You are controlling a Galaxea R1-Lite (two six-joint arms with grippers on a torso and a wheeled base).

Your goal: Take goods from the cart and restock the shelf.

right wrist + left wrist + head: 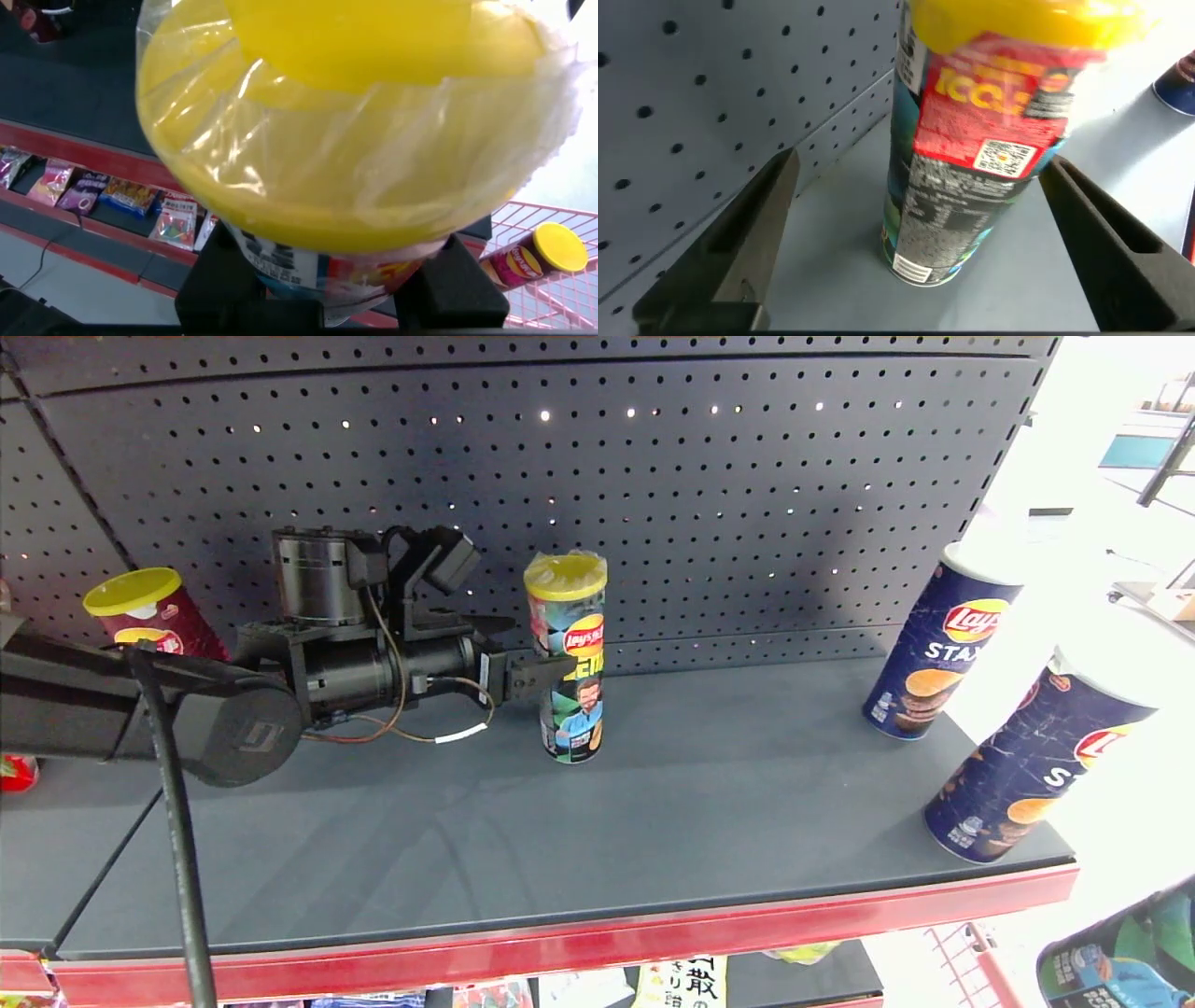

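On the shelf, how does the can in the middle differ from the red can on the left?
The middle can has a green and blue label; the red can is dark red. The middle can stands in full sight between the left gripper's open fingers, untouched; the red can stands at the left of the shelf, its lower part hidden behind the left arm. Both are tubes with yellow lids.

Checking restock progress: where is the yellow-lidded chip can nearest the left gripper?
Head view: the yellow-lidded chip can stands upright mid-shelf before the pegboard, between the fingers of the left gripper.
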